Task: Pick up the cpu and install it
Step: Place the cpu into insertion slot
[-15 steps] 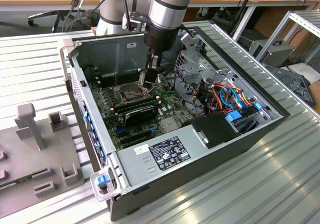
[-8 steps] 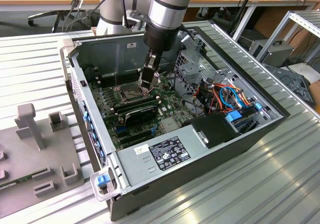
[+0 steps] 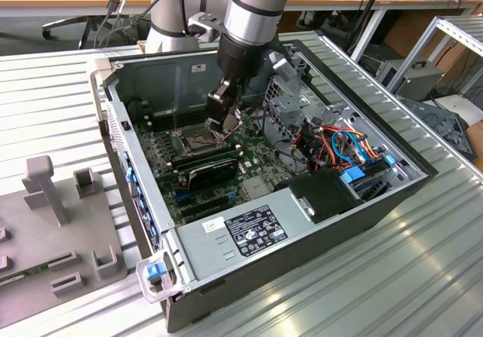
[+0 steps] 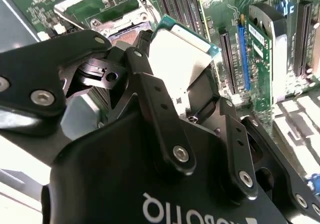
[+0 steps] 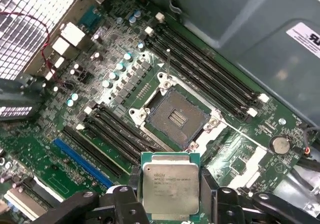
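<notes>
In the exterior view, my gripper (image 3: 226, 124) hangs inside the case (image 3: 226, 235), with the open socket (image 3: 192, 136) at its nine o'clock. In the second wrist view, the jaws are clamped on the edges of the cpu (image 4: 180, 58). In the first wrist view, the cpu is held flat, near the socket and not yet seated.

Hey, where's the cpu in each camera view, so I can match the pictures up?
Exterior view: too small to tell apart at the tip of the gripper.
First wrist view: the cpu faces the camera with its metal face, clamped at both sides.
Second wrist view: the cpu is the tilted silver square in the gripper's clamp.
Shared landmark: the open socket, close beside the cpu.
</notes>
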`<state>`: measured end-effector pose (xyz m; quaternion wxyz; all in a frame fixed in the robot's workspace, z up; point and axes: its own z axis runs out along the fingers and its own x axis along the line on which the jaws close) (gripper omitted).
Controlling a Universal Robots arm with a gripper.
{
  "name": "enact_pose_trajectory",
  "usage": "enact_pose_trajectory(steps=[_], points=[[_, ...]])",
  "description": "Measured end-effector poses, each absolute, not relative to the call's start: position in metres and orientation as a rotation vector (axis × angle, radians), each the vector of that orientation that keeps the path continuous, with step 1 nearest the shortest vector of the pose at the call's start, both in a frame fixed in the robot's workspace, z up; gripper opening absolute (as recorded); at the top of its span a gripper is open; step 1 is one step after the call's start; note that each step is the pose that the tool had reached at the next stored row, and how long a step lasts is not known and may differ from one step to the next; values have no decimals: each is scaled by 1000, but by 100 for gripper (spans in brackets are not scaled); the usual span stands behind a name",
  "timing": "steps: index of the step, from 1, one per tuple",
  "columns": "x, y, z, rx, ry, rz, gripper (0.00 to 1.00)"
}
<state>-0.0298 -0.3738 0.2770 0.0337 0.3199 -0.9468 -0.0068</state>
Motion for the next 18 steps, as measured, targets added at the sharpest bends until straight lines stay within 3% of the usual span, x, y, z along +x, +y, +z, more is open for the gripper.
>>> enact_pose_trajectory(steps=[18], points=[[-30, -374, 275, 386, -3052, -34, 55]])
